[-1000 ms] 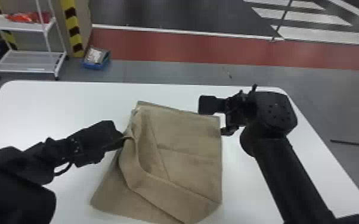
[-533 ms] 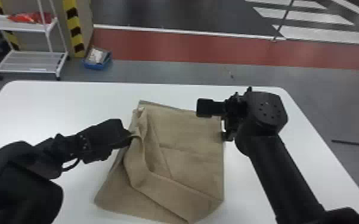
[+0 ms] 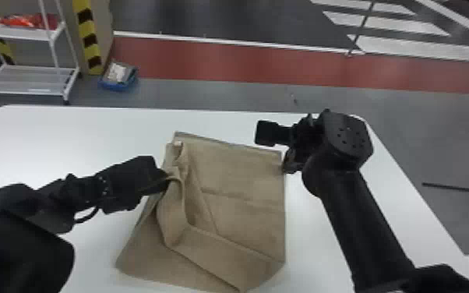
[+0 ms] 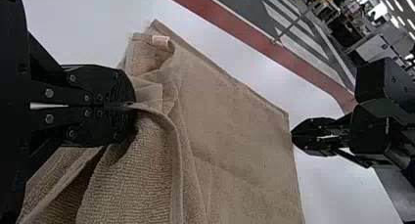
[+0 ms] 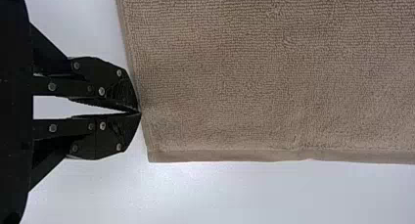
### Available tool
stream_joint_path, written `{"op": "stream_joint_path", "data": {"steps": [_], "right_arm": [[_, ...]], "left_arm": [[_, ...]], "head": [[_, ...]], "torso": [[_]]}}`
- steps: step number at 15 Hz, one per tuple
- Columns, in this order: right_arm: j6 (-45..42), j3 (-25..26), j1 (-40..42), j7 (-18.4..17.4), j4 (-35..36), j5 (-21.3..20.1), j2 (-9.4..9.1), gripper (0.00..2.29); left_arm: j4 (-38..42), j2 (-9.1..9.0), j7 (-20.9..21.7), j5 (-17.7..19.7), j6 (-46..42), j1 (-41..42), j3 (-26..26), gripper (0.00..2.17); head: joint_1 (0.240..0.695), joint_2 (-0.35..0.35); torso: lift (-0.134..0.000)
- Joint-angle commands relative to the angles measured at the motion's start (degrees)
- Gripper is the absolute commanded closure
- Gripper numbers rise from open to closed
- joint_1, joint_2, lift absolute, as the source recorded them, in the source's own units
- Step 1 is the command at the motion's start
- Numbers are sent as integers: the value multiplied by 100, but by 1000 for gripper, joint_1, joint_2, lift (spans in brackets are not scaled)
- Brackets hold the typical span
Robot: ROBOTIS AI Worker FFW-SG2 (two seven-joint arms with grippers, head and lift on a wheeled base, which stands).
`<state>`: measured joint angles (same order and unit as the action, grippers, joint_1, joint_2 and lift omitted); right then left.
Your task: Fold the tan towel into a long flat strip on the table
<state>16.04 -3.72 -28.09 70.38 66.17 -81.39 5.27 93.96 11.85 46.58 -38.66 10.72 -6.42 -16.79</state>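
White table (image 3: 50, 136) carries the tan towel (image 3: 245, 210), reaching near its far edge; left gripper (image 4: 129, 106) clamps a bunched side, right gripper (image 5: 140, 112) seemingly pinches near a corner; folding looks barely begun, strip unformed.

Saw a white wheeled rack (image 3: 29, 80) at the far left, with a red-orange packet (image 3: 27, 21) on its upper shelf. Found yellow-and-black hazard stripes (image 3: 89, 41) just beside it, and a blue bin (image 3: 117, 85) near their foot. Noticed a red band (image 3: 214, 60) across the grey floor (image 3: 214, 94), white stripes (image 3: 385, 24) and a thin pole (image 3: 362, 27) beyond. Spotted black stand legs (image 3: 454, 187) at the right, ceiling lights (image 4: 381, 10) far off.
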Motion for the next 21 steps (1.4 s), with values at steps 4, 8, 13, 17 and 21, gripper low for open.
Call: {"op": "stream_joint_path", "data": {"steps": [4, 8, 13, 17, 21], "right_arm": [[186, -41, 128, -15, 599, 457, -9, 367], [344, -15, -30, -59, 599, 703, -202, 292], [414, -23, -127, -121, -25, 352, -343, 296], [467, 3, -145, 152, -61, 378, -351, 1025], [484, 73, -127, 213, -25, 440, -334, 1342]], "left_arm": [[9, 54, 0, 52, -3, 0, 0, 2132], [0, 80, 0, 78, -3, 0, 9, 2132], [-167, 72, -18, 131, -38, -149, -88, 2132], [-264, 72, -26, 175, -144, -237, -176, 2132], [-264, 72, -26, 184, -161, -229, -176, 2132]], "head": [[695, -189], [695, -165], [695, -150], [695, -161], [695, -162]], "torso": [[-123], [-123], [-123], [-123], [-123]]}}
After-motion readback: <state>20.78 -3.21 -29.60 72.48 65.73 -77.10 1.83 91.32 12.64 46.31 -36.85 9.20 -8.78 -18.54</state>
